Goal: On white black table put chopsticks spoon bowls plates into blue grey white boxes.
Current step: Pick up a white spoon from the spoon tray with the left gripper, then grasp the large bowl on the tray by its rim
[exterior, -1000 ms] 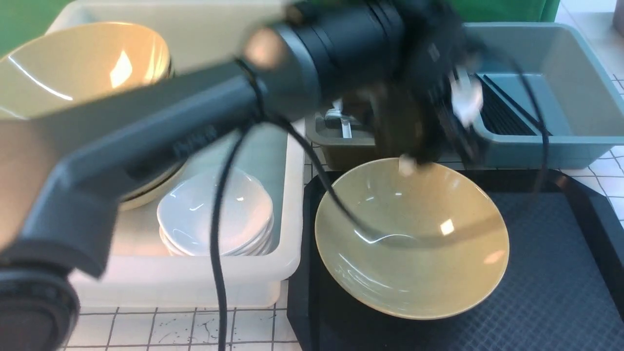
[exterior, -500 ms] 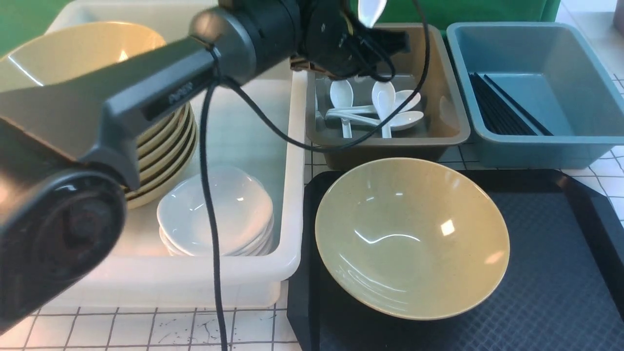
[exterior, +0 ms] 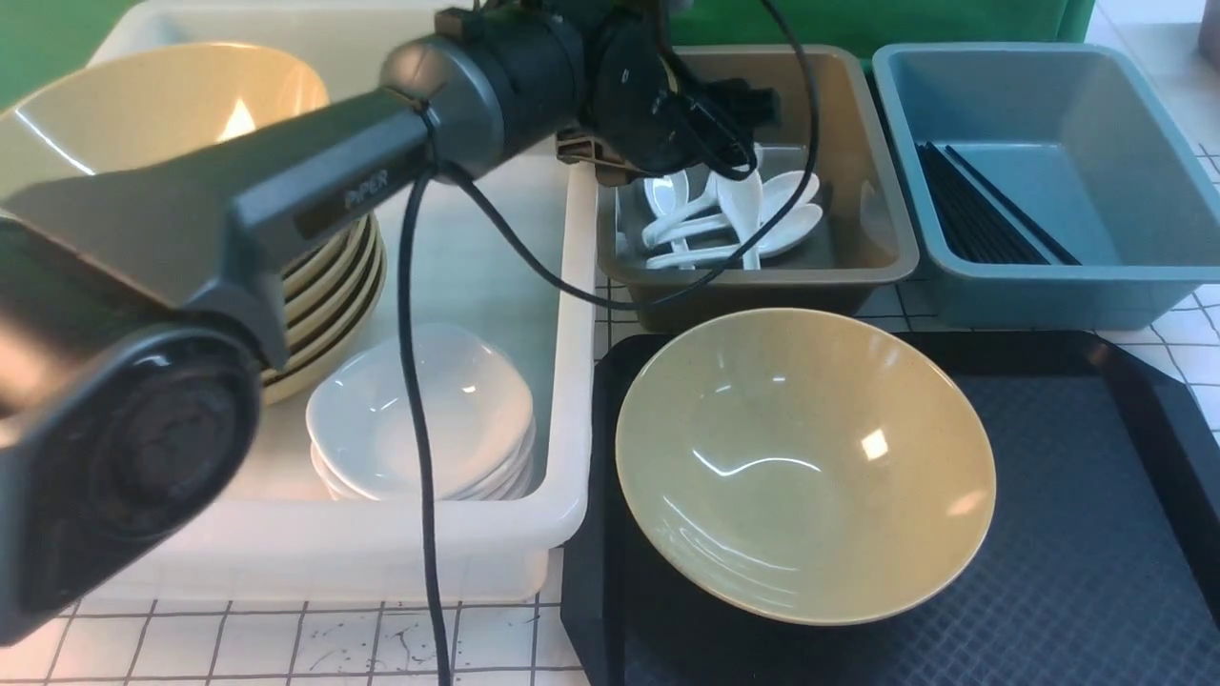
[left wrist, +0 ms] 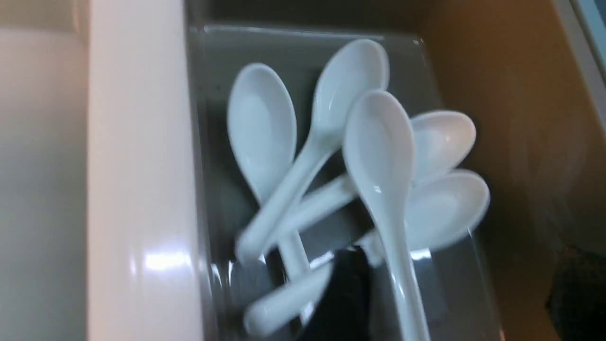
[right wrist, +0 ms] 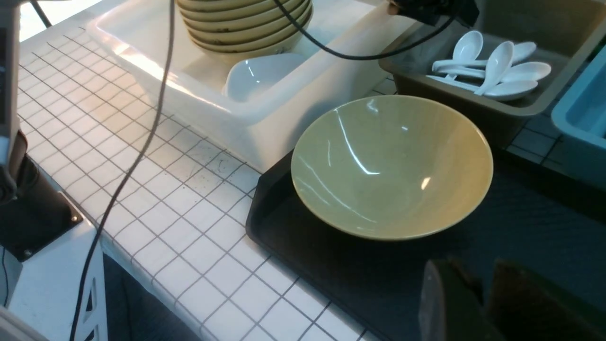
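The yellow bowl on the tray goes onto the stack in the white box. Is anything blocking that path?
Yes. The left arm reaches across the white box, seemingly above the bowl stack, with its cable hanging on the near side. The box's wall beside the tray also lies between the bowl and the stack.

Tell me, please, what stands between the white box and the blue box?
The grey-brown box, holding white spoons, stands between them; the front view shows it.

white spoons (exterior: 734, 214) lie crossed in the grey-brown box (exterior: 882, 259); an olive-yellow bowl (exterior: 805, 467) sits upright nearby.
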